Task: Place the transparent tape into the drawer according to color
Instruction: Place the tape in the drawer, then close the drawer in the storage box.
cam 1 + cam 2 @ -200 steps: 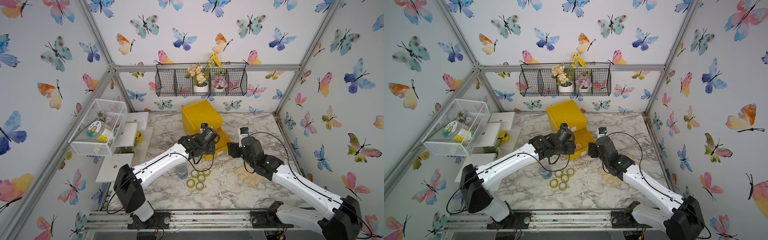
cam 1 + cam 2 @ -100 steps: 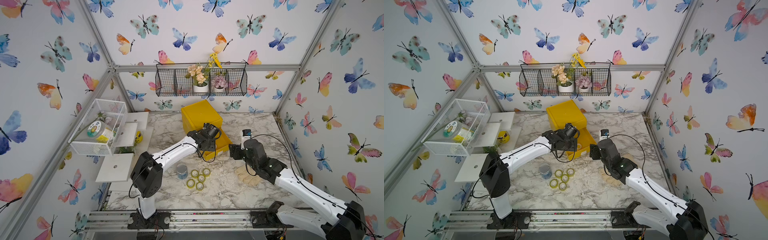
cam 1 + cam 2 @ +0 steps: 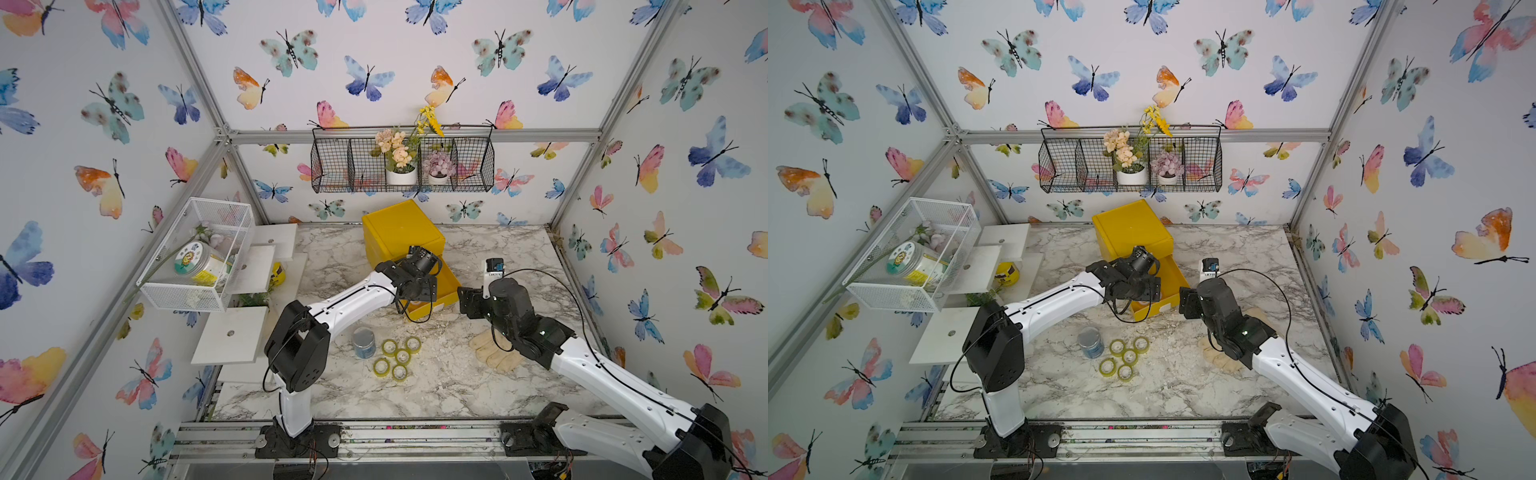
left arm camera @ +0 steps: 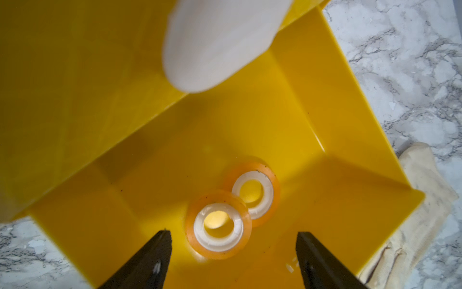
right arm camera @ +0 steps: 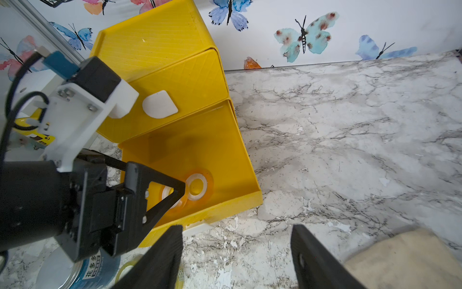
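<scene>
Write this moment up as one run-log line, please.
left fingers: open above drawer | drawer: bottom one out, two orange rolls inside | right fingers: open, empty, near drawer | table: five yellow-green rolls

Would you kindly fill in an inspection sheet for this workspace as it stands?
Surface: marble tabletop, white flecks scattered.
Job's things: two orange tape rolls in the open bottom drawer; five yellow-green rolls on the tabletop.
Clutter: blue-grey jar, cream cloth.
Grippers: left gripper open over the drawer; right gripper open, empty.
Cables: black loops at both wrists.
Surroundings: wall basket with flowerpots; white mesh basket.
</scene>
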{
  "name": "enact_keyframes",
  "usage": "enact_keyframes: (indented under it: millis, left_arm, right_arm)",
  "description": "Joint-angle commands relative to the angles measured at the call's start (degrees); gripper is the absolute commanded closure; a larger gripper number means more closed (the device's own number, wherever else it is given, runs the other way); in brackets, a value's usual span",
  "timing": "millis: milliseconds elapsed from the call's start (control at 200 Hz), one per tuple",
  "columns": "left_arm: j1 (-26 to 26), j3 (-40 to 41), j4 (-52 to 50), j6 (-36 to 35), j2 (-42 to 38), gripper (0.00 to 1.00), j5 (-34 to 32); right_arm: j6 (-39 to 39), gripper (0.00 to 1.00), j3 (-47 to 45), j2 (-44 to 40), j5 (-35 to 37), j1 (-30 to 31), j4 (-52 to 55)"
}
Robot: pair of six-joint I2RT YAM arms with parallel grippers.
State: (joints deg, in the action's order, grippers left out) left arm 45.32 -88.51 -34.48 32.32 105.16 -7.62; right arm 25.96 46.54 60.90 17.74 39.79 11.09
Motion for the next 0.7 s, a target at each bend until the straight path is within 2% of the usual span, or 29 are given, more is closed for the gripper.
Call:
enact_keyframes:
  millis: [0,315,435,546,696]
  left_arm:
    - [-0.41,1.01,1.02,0.03,-5.04,0.15,2.88]
    - [-1.76,6.03,2.78,0.51,-16.76,0.12,7.43]
    - [-5.83,10.35,5.8,1.93,-22.62,0.13,10.77]
    - [-9.79,13.08,9.31,1.8,-27.97,0.13,10.71]
    - [-15.5,10.69,8.79,0.44,-27.84,0.15,11.21]
  right_arm:
    - [0.82,0.27,-0.62,-0.92,-0.07,-0.15,-1.19]
    - [1.63,0.27,-3.01,-1.19,-1.93,-0.15,-4.12]
    - [2.24,0.26,-3.98,-0.16,-3.11,-0.15,-5.51]
    - [3.07,0.26,-4.95,1.04,-4.62,-0.15,-6.94]
    - [4.01,0.31,-5.15,4.29,-5.33,-0.17,-6.64]
